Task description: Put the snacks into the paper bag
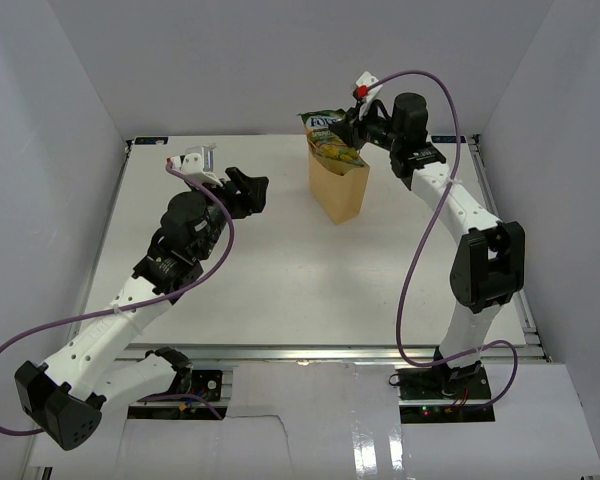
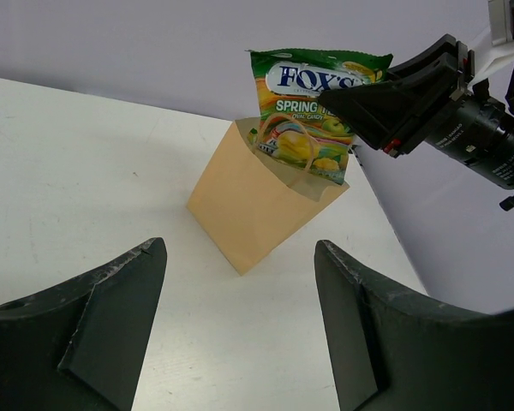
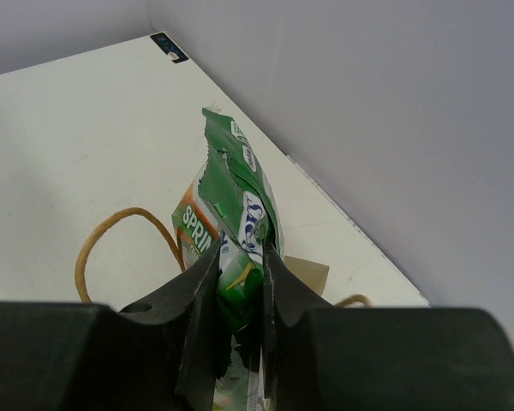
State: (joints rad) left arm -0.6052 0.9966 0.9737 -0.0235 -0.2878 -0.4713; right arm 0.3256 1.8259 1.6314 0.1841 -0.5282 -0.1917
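White table (image 1: 280,290) filled the middle of the frame. Bag (image 1: 342,190) stood upright at upper centre. Green packet (image 2: 313,103) hung partly inside its mouth, pinched by the right gripper (image 3: 240,267). Left gripper (image 1: 255,192) was left of the bag, fingers wide, holding nothing.

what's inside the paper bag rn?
A green packet, lower end in the mouth of the bag, top sticking out, pinched by the right gripper. Anything deeper is hidden by the walls.
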